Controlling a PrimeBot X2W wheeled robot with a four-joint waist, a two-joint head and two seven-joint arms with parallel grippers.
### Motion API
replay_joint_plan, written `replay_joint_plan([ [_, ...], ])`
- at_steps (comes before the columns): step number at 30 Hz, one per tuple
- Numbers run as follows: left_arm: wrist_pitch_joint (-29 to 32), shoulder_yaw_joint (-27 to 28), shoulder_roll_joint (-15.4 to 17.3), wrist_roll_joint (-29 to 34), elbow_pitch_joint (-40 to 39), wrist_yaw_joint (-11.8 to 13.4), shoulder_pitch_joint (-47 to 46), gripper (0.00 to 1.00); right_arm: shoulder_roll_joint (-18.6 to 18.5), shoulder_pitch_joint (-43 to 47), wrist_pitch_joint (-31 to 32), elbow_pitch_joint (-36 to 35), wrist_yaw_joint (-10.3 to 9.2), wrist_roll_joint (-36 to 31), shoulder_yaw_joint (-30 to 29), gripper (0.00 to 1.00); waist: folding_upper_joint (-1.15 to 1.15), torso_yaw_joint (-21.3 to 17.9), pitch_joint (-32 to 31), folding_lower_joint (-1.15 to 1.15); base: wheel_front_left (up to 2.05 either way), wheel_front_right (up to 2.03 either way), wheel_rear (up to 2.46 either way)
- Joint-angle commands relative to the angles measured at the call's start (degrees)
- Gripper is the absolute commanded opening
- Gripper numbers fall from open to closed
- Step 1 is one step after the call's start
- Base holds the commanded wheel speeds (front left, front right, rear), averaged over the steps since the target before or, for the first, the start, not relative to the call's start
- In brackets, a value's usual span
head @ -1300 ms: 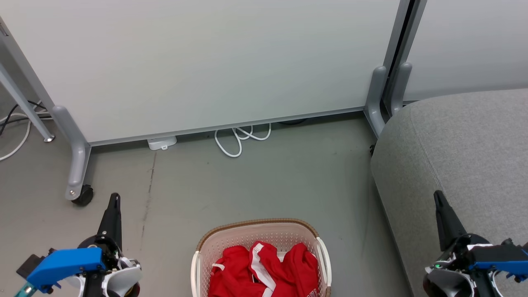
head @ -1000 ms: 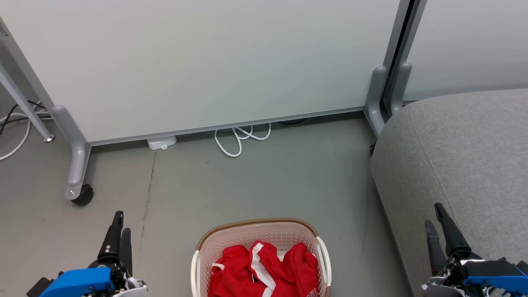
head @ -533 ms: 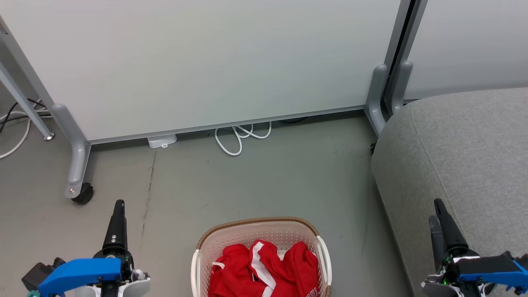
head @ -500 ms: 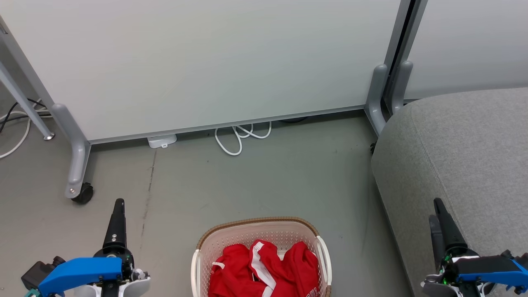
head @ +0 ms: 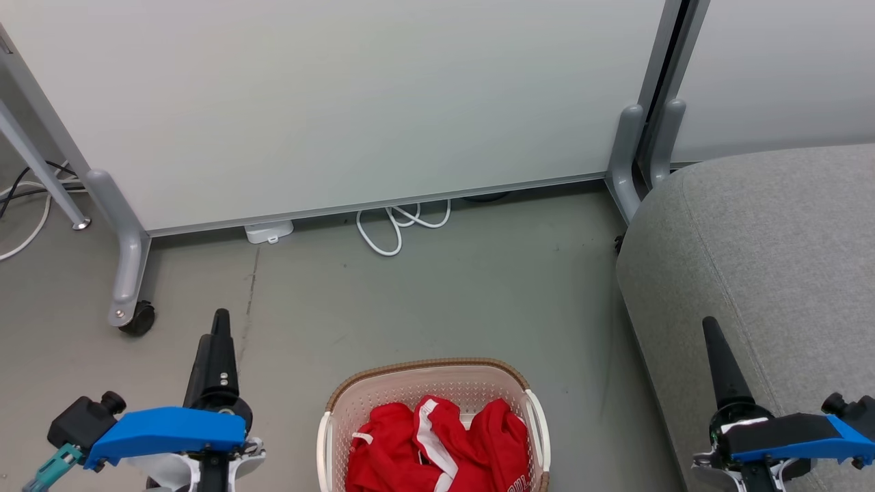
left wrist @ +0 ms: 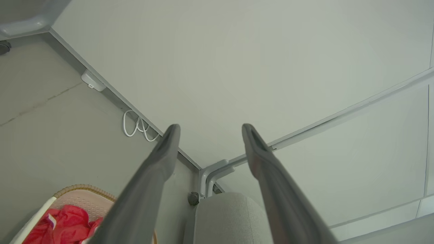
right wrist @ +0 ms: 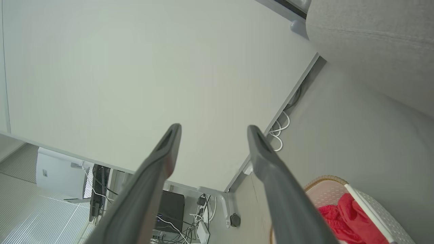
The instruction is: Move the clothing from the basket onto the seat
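Red clothing (head: 389,444) sits bunched in the basket (head: 424,364) between the left gripper (left wrist: 208,132) and right gripper (right wrist: 213,132), both spread and empty; tangled pieces could snag the rim and tip it

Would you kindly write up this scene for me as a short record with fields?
clothing: red with white trim, heaped inside the basket
basket: on the floor, between the two arms, left of the seat
seat: grey, on the robot's right
left gripper: jaws open, holding nothing, left of the basket
right gripper: jaws open, holding nothing, by the seat
progress: clothing not yet on the seat
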Motion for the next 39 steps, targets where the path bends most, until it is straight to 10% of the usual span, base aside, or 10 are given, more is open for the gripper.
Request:
replay_joint_plan([
  [1, -0.51, -0.38, 0.44, 1.77, -1.19, 0.27, -1.66, 1.0, -0.36, -1.11, -0.55, -1.17, 0.07, -1.71, 0.22, 1.0, 0.0, 0.02, -0.01, 0.0, 0.0, 0.0, 0.0],
  [39, -7.24, -7.91, 0.92, 35.19, -0.95, 1.48, -2.11, 1.0, -0.6, 0.18, -7.32, -1.55, 0.12, -33.23, 3.54, 1.0, 0.0, 0.56, 0.35, 0.0, 0.0, 0.0, 0.0],
])
